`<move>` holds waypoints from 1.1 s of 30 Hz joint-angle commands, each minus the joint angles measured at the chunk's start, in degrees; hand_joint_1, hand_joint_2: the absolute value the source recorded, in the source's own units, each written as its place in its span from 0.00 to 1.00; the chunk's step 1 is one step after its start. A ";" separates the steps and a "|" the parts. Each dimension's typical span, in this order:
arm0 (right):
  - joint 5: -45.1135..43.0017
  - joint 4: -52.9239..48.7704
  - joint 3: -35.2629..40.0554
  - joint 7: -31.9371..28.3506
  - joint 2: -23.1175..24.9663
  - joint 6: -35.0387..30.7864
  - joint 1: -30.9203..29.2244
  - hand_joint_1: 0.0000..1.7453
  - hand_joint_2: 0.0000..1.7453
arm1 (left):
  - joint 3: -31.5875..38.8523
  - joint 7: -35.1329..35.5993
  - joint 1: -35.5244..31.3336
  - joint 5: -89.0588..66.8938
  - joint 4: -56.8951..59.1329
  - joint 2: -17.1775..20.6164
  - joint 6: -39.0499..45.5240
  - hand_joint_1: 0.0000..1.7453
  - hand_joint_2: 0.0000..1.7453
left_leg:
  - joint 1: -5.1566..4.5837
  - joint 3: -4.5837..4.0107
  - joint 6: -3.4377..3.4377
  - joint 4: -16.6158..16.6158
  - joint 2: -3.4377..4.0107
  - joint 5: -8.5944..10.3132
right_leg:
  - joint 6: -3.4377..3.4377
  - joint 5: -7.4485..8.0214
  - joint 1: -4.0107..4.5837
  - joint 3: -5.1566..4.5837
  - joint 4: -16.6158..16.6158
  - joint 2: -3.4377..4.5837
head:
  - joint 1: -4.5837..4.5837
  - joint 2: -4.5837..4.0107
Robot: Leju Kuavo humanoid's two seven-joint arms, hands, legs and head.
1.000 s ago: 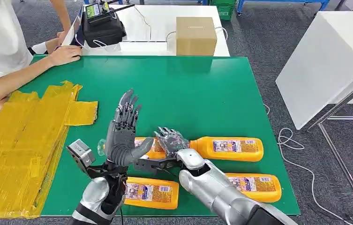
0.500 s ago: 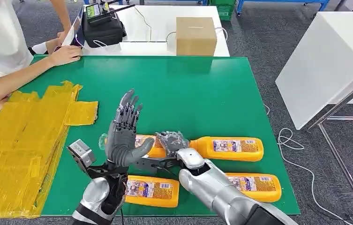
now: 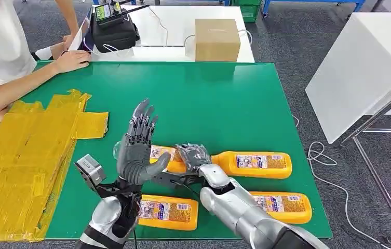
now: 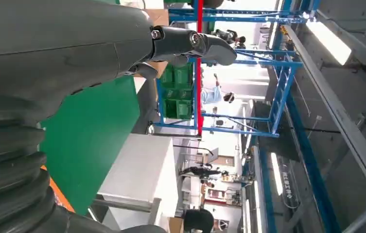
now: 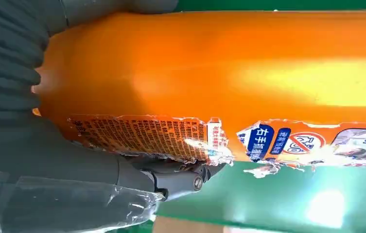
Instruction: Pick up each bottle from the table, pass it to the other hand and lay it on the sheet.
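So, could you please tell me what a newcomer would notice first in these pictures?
Most striking are the orange bottles lying on the green table near its front edge, with the right hand wrapped around one bottle and the left hand raised, fingers spread, beside it. A crumpled yellow sheet covers the table's left side, where a person's hand rests at the far corner.

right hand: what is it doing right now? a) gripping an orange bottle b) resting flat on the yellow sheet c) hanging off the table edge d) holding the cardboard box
a: the right hand is wrapped on an orange bottle over the green table, and the right wrist view shows its fingers by the bottle's torn label.
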 commanded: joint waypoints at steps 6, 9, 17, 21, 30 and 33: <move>-21.07 -32.42 -30.10 -26.27 -1.93 -32.56 13.06 1.00 1.00 | 0.42 -0.12 3.45 -3.01 -4.73 2.61 3.14 0.00 1.00 | 0.02 0.22 -0.13 -0.06 0.04 -0.13 | -0.05 -0.09 0.03 0.26 -0.10 0.00 | 0.02 0.00; -25.18 -41.70 -31.82 -29.08 -1.60 -31.15 17.24 1.00 1.00 | 0.26 -0.20 3.20 -3.34 -4.54 2.70 3.44 0.00 1.00 | 0.04 0.05 -0.12 -0.02 -0.05 -0.07 | -0.05 -0.07 0.04 0.10 -0.05 -0.09 | 0.04 0.00; -32.03 -44.61 -32.25 -31.06 -0.80 -25.84 19.28 1.00 1.00 | 0.15 1.49 2.30 -4.27 -3.06 3.11 4.28 0.00 1.00 | 0.00 0.06 -0.12 -0.04 -0.05 -0.05 | -0.04 -0.06 0.00 0.09 -0.04 -0.18 | 0.02 0.00; -36.97 -48.72 -26.30 -30.88 -1.69 -14.93 23.91 1.00 1.00 | 0.84 6.70 -0.59 -1.64 0.67 4.41 1.65 0.00 1.00 | 0.02 0.24 -0.17 -0.08 -0.17 -0.10 | -0.07 -0.13 0.03 0.32 -0.12 -0.28 | 0.04 0.00; -32.20 -39.52 -17.03 -33.22 -2.34 -12.16 22.48 1.00 1.00 | 0.69 9.76 -4.77 1.77 3.74 5.34 -3.55 0.00 1.00 | 0.03 0.12 -0.11 -0.08 0.01 -0.04 | -0.05 -0.03 0.03 0.14 -0.10 -0.10 | 0.00 0.00; -30.91 -34.69 -14.20 -33.93 -2.28 -10.89 21.43 1.00 1.00 | -0.69 11.31 -6.59 2.31 4.02 6.03 -4.83 0.00 1.00 | 0.05 0.22 -0.13 -0.10 -0.03 -0.06 | -0.04 -0.05 0.04 0.27 -0.14 -0.14 | 0.04 0.00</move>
